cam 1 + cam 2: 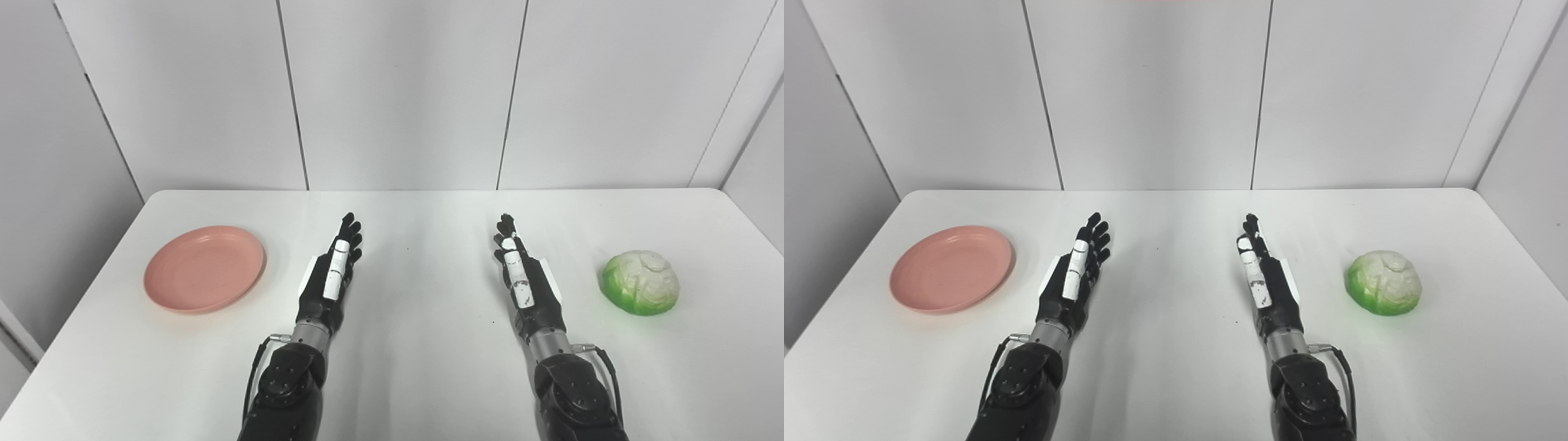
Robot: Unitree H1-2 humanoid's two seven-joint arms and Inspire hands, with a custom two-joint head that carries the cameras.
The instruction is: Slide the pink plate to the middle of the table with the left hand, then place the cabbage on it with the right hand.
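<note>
In your left eye view, the pink plate (204,269) sits on the counter (429,367) at its left side, and your left robot hand (331,272) lies apart from it, fingers extended, holding nothing.

In your right eye view, the cabbage (1384,282) rests at the right, and your right robot hand (1265,278) is stretched flat and empty, near but not touching it.

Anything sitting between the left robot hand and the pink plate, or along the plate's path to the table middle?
Nothing visible. Bare table lies between the left robot hand and the pink plate. The middle holds only that hand and the right robot hand; the cabbage sits far right.
</note>
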